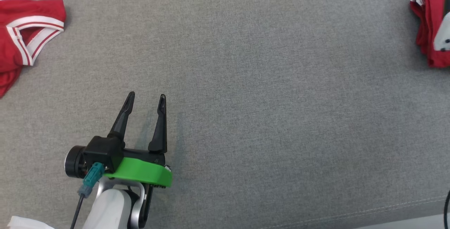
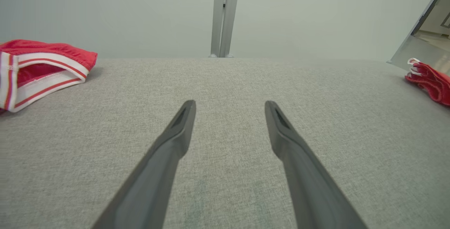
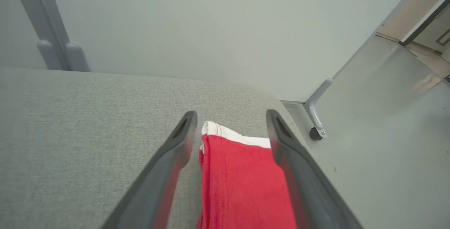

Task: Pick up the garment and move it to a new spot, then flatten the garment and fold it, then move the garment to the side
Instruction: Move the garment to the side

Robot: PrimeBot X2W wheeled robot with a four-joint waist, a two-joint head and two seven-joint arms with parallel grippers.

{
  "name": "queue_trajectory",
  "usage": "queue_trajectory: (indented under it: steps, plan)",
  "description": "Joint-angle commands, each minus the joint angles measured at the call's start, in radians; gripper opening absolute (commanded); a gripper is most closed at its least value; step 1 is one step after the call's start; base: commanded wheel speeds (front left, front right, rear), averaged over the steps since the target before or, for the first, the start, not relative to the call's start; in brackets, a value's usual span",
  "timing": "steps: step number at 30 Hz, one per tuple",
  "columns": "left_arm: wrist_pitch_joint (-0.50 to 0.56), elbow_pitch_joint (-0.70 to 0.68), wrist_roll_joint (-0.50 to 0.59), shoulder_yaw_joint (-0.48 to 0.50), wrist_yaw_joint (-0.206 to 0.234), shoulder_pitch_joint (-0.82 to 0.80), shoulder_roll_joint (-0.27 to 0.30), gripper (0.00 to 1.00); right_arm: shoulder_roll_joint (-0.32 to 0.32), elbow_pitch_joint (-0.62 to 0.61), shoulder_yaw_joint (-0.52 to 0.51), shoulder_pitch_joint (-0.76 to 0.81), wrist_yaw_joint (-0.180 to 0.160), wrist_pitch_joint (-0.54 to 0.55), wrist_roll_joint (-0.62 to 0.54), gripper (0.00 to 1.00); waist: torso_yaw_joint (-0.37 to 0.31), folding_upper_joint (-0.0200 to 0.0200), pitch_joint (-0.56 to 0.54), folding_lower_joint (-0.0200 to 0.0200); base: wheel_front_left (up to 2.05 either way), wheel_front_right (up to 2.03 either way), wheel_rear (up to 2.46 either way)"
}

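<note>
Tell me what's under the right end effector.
A red garment with white trim lies beneath the open right end effector, on the grey fabric surface. Whatever is beneath the garment is hidden.

The left gripper (image 1: 146,96) hangs open over the grey surface (image 1: 281,116). A striped garment (image 1: 24,35) lies at the far left, a folded garment (image 1: 426,28) at the far right.

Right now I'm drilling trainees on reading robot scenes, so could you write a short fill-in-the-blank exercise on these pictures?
1. The left claw stands over bare grey cloth with its jaws ____.
2. The garment between the right claw's fingers is ____ with a white band.
3. In the head view, a second red garment lies at the upper ____.
Missing words: open; red; left.
</note>
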Motion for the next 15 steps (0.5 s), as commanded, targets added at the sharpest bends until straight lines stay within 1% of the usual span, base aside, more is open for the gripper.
queue_trajectory:
  steps: [1,7,10,12,15]
  plan:
    - [-0.009,0.011,-0.007,0.011,0.006,-0.018,0.0,1.0,0.022,-0.012,0.016,0.011,-0.002,-0.016,0.008,1.0,0.01,0.0,-0.032,0.0,0.0,0.0,0.0]
    - [-0.03,0.068,-0.035,0.048,0.02,-0.013,-0.008,1.0,0.132,-0.068,0.081,0.074,-0.002,-0.05,0.06,1.0,0.021,0.0,-0.119,0.0,0.0,0.0,0.0]
    - [-0.036,0.097,-0.047,0.066,0.029,0.007,-0.013,1.0,0.17,-0.114,0.113,0.125,-0.002,-0.057,0.084,1.0,0.03,0.0,-0.164,0.0,0.0,0.0,0.0]
    - [-0.039,0.117,-0.054,0.081,0.035,0.019,-0.016,1.0,0.203,-0.152,0.127,0.172,-0.002,-0.059,0.107,1.0,0.039,0.0,-0.195,0.0,0.0,0.0,0.0]
    - [-0.044,0.143,-0.067,0.103,0.043,0.042,-0.021,1.0,0.229,-0.249,0.134,0.254,-0.002,-0.059,0.14,1.0,0.052,0.0,-0.239,0.0,0.0,0.0,0.0]
